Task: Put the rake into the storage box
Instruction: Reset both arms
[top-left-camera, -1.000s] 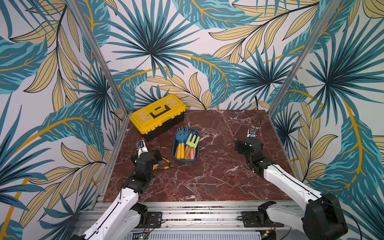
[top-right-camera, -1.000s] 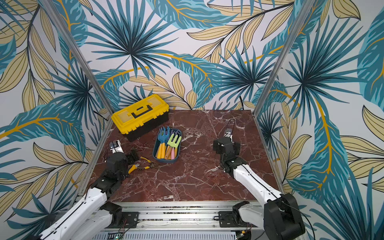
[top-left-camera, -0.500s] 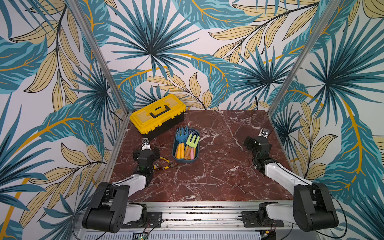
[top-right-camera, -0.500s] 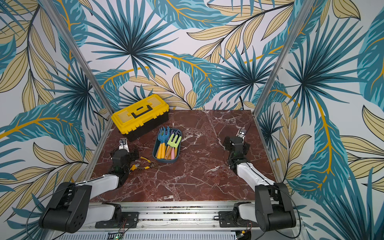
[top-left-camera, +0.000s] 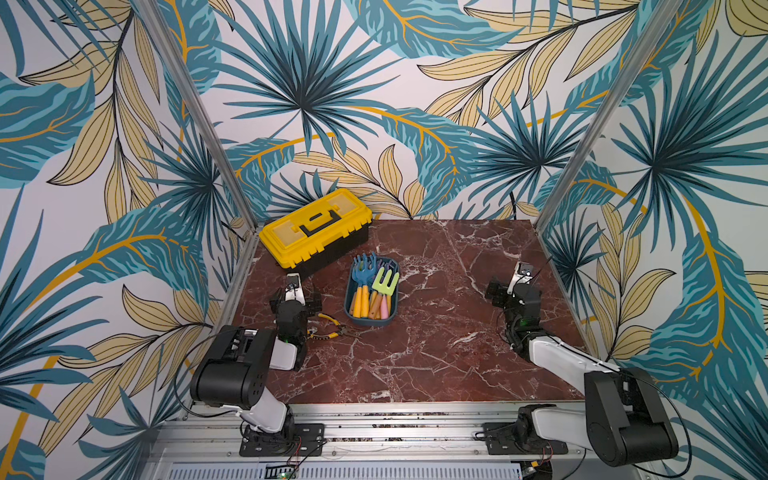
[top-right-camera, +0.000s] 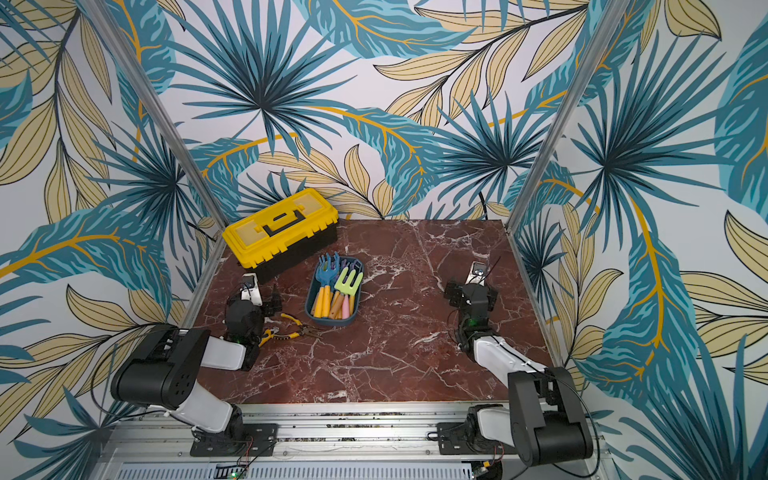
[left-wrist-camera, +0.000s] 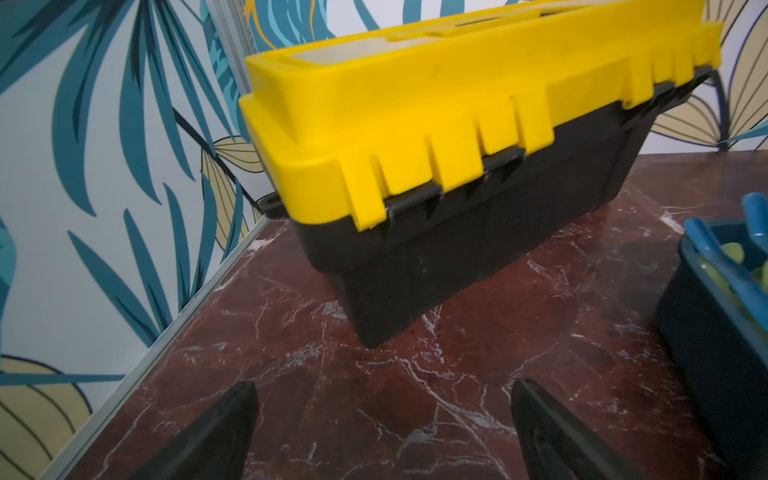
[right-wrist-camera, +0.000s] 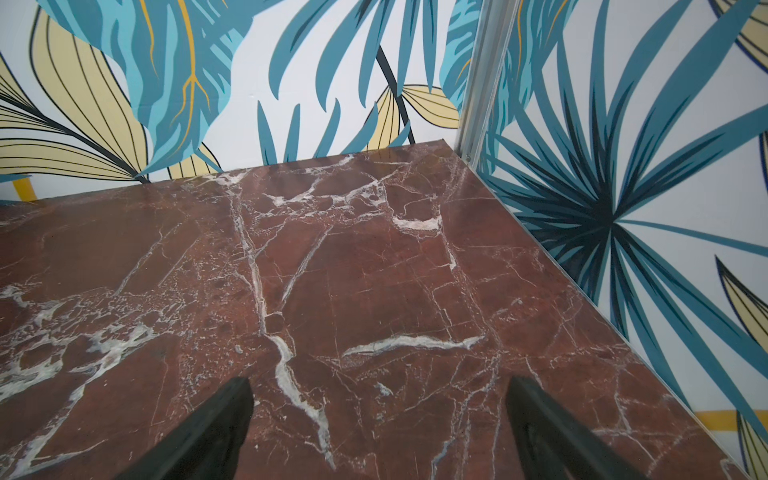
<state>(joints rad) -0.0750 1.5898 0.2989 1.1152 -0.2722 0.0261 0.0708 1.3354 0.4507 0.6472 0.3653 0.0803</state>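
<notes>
Two pincers, left (left-wrist-camera: 382, 386) and right (right-wrist-camera: 378, 382), stand spread and empty above the table (top-left-camera: 436, 332), while the blue rake (top-left-camera: 365, 268) lies inside the storage box (top-left-camera: 370, 322), its tines jutting over the far rim. The likely hazard is the left arm: close beside the pliers (top-left-camera: 328, 328) and the box, any careless swing could knock the box and tip the rake out.
</notes>
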